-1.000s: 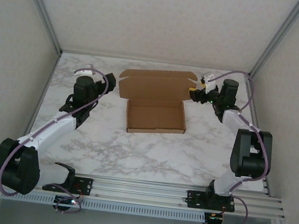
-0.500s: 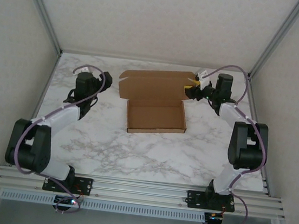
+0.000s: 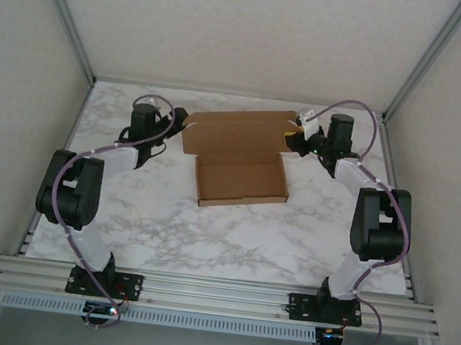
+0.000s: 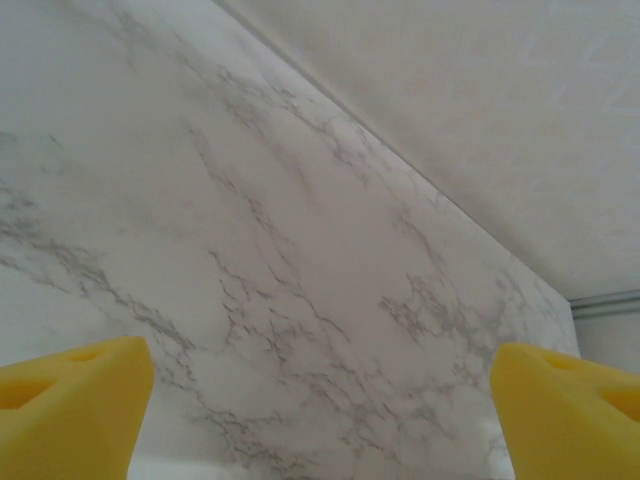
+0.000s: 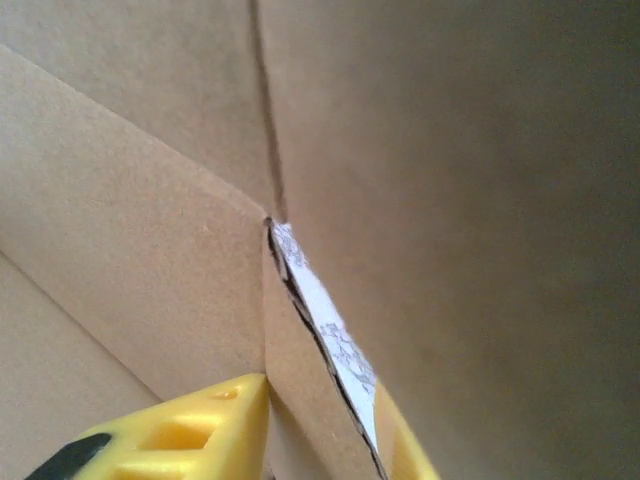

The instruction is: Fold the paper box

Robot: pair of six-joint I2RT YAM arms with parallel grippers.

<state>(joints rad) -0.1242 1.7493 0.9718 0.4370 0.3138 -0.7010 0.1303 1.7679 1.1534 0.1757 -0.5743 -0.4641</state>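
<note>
- While the box (image 3: pixel 242 164) sits on the table (image 3: pixel 207 228), tray formed and lid flat behind, the step looks like seizing the lid's side flaps.
- The right gripper (image 5: pixel 318 432) straddles the right flap; clamped or not, I cannot tell.
- The left gripper (image 4: pixel 320 400), jaws wide apart, must next reach the left flap.
- Lid creases are hard to make out.

Top: high overhead-rear. Left wrist: close over table (image 4: pixel 300 250). Right wrist: against paper box (image 5: pixel 450 200).
</note>
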